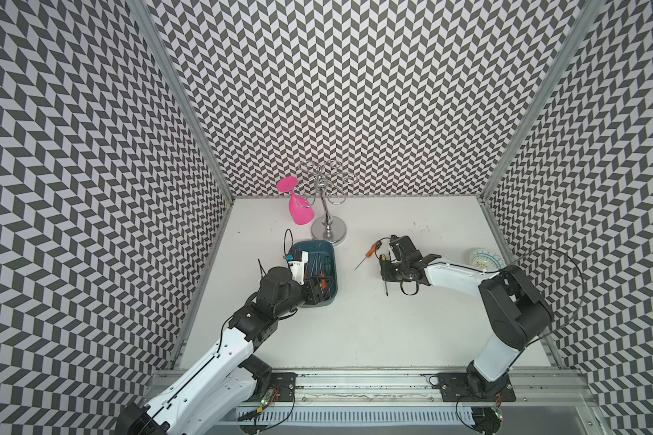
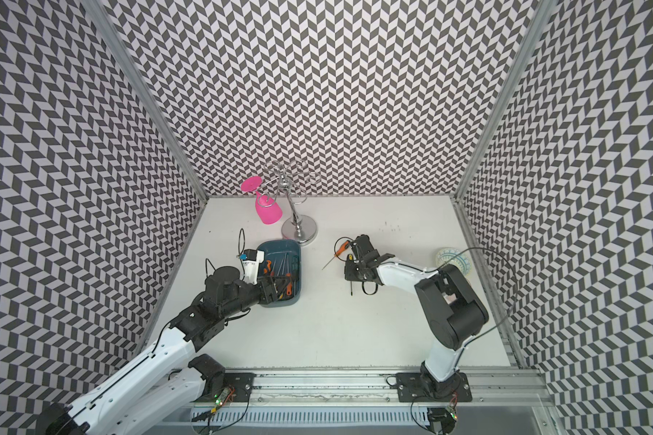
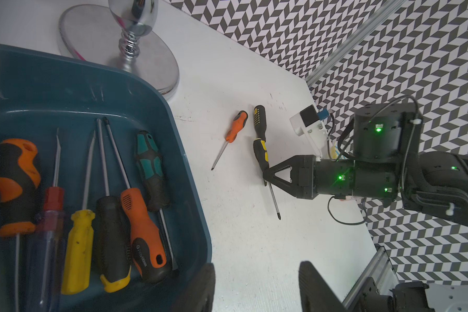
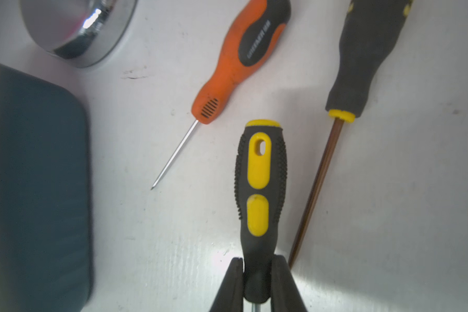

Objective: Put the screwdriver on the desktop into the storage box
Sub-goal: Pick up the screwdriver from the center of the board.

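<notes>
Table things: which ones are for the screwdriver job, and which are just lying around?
For the job:
- storage box
- black-and-yellow screwdriver, pinched in the right gripper
- orange screwdriver on the desktop
- long black screwdriver beside it

Just lying about:
- pink glass
- silver rack
- patterned bowl

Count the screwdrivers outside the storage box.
3 on the desktop: orange-handled screwdriver nearest the storage box, black-and-yellow screwdriver in the right gripper, dark-handled screwdriver beside it. None looks hidden.

Stand (image 1: 328, 230) behind storage box (image 1: 315, 248); screwdriver (image 1: 373, 250) right, on desktop (image 1: 355, 339).
</notes>
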`<action>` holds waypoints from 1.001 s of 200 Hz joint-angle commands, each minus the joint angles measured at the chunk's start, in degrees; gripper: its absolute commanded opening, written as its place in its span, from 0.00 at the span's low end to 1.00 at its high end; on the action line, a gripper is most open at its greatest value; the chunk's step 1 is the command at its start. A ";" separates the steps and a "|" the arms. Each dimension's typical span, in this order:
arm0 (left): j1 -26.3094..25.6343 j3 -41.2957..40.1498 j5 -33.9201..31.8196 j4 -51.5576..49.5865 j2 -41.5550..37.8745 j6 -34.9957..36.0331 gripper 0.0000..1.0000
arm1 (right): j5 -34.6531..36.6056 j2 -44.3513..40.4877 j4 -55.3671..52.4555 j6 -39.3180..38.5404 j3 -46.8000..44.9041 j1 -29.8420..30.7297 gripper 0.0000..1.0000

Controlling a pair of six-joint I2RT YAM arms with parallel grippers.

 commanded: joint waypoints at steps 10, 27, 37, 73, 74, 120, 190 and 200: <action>-0.72 -1.13 2.42 4.70 0.45 -1.69 0.55 | -3.87 -6.48 5.21 -1.47 -3.02 0.11 0.16; -1.11 -1.60 3.31 6.80 0.50 -2.52 0.56 | -5.67 -9.80 7.09 -1.69 -5.27 0.11 0.16; -1.46 -1.78 3.89 8.38 0.60 -2.99 0.58 | -6.88 -11.92 8.21 -1.96 -6.76 0.11 0.16; -3.28 -2.05 5.41 14.00 2.35 -4.47 0.59 | -13.15 -20.48 14.00 -3.47 -12.91 0.11 0.16; -3.32 -2.02 5.39 14.19 2.54 -4.52 0.59 | -13.33 -20.76 14.20 -3.46 -13.10 0.11 0.16; -7.11 -1.81 4.76 23.09 7.41 -6.72 0.64 | -21.67 -31.36 21.26 -3.49 -19.67 0.31 0.16; -12.51 -0.08 5.30 37.19 16.96 -7.83 0.68 | -30.23 -39.19 29.26 0.00 -26.22 0.86 0.16; -13.33 0.59 5.52 38.45 18.69 -7.75 0.67 | -30.85 -39.60 30.20 0.38 -26.95 0.94 0.16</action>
